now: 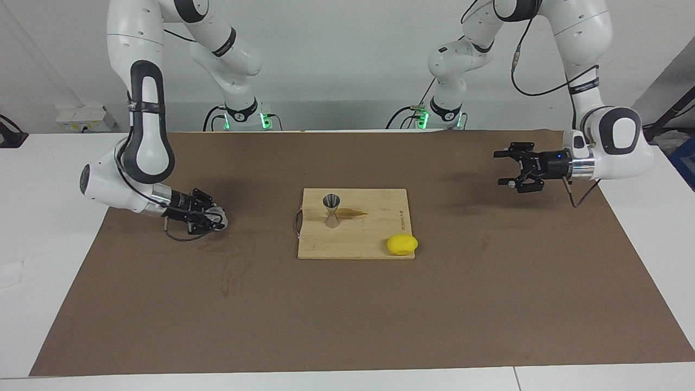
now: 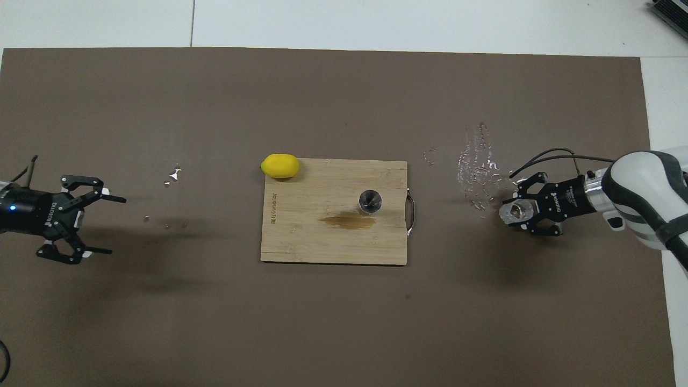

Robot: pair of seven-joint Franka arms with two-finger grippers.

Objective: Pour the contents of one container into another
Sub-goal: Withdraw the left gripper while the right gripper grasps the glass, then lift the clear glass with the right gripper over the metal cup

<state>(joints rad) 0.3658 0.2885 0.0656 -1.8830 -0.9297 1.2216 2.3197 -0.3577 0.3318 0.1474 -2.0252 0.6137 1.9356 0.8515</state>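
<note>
Gripping the glass cup at the desk's nine o'clock, the right pincer pinches its thick walls; glass is slippery, brittle. The left pincer draws back, spread. The jigger stands centre.

Grey wall, white table

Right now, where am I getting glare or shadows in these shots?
Overhead view: bright glints on the wet patch beside the glass cup; soft shadows on the brown mat below both arms. Facing view: a dim shadow under the left gripper; the jigger shines on the cutting board; the cup is hard to see in the right gripper.
</note>
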